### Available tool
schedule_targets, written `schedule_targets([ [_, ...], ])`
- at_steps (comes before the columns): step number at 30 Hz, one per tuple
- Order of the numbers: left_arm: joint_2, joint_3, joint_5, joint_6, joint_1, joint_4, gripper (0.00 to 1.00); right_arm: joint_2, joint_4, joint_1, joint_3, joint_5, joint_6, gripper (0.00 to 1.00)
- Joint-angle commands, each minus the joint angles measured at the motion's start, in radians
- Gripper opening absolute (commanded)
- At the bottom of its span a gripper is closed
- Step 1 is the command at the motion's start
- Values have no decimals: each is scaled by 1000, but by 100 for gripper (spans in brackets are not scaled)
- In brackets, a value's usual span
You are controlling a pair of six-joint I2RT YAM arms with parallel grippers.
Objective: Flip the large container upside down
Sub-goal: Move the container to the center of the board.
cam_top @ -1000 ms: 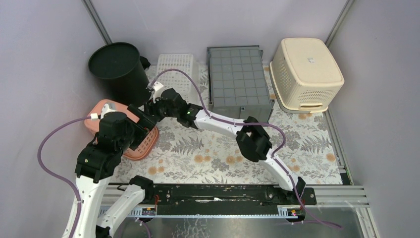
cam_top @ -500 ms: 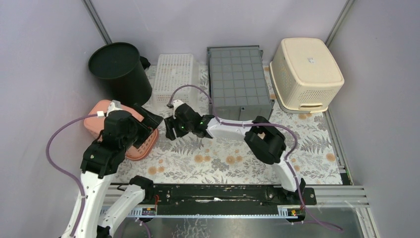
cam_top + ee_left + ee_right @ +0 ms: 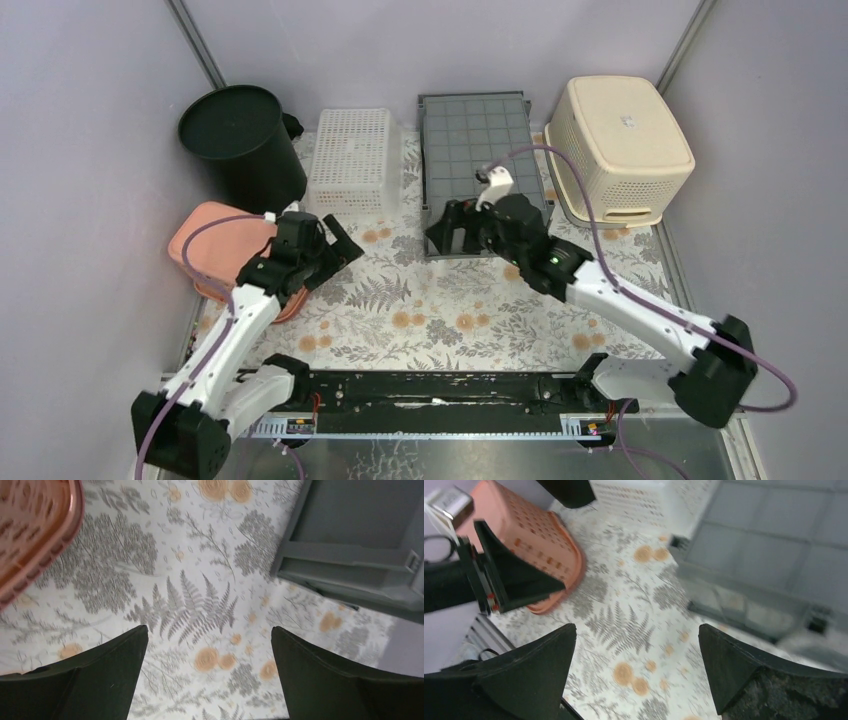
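The large grey plastic crate [image 3: 480, 150] sits at the back middle of the table with its gridded base facing up and its near edge on the floral-patterned mat [image 3: 450, 310]. The right gripper [image 3: 450, 232] hovers at the crate's near left corner, fingers spread wide with nothing between them. Its wrist view shows only mat between the fingers, the crate blurred off to the upper right.

Just left of the crate is a white lattice plastic basket [image 3: 352, 160], and on its right a cream perforated plastic basket [image 3: 617, 150], both bottom up. A black round plastic bin [image 3: 243, 145] stands in the far left corner. Nearer, a pink perforated plastic basket [image 3: 215, 245] tilts at the mat's left edge. The left gripper [image 3: 335, 255] hangs just beside it over the mat, jaws wide apart and empty.
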Motion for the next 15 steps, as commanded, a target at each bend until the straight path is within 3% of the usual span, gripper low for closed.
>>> schedule_targets([
  [1, 114, -12, -113, 115, 6, 220, 100, -137, -111, -55, -159, 84, 3, 99],
  [7, 304, 30, -187, 223, 7, 378, 100, -298, -170, -147, -294, 65, 26, 99],
  [15, 483, 146, -340, 460, 15, 502, 100, -300, -205, -210, -315, 117, 10, 99],
])
